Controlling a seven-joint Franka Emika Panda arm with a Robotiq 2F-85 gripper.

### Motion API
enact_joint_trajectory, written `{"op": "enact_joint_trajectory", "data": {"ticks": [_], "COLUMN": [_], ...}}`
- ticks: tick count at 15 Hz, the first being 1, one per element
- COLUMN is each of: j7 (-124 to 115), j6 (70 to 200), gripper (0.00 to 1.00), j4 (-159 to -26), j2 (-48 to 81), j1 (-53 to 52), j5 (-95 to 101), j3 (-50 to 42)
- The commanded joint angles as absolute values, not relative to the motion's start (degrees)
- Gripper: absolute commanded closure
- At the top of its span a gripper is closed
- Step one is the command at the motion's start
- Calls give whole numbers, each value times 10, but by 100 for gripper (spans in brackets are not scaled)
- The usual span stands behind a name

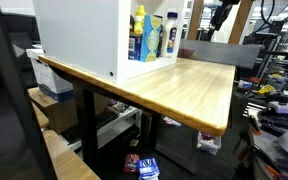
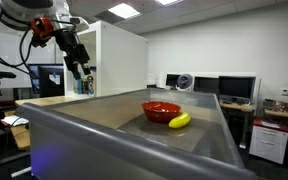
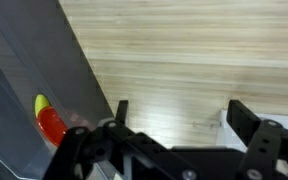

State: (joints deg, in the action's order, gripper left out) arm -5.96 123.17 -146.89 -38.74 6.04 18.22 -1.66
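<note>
- Hanging high over the wooden bench (image 1: 189, 85), the tool (image 2: 79, 68) is wide open and holds nothing; the wrist view shows bare wood between its two fingers (image 3: 246, 115).
- The red bowl (image 2: 161, 109) sits on the grey surface beside the bench, well apart from the tool and far below it. In the wrist view it shows only at the lower left edge.
- A yellow banana (image 2: 180, 120) lies just beside the bowl. Whether it touches the rim cannot be told. Its long axis runs roughly across that exterior view, the far end tilted slightly up.
- In the wrist view a grey slanted band lies between the wood under the tool and the corner with the bowl and banana; what it is cannot be told.
- A white cabinet (image 1: 79, 35) stands on the bench near the tool, with bottles (image 1: 149, 38) in its open side.
</note>
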Motion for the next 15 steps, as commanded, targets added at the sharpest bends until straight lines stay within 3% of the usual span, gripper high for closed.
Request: {"op": "enact_joint_trajectory", "data": {"ticks": [1, 5, 15], "j7": [17, 48, 37], "j6": [1266, 1283, 1226], "gripper": [0, 0, 0], "j4": [-1497, -1493, -1470], "j2": [-399, -377, -366], "j1": [83, 108, 111], "j5": [212, 200, 169], "j3": [-56, -103, -108]}}
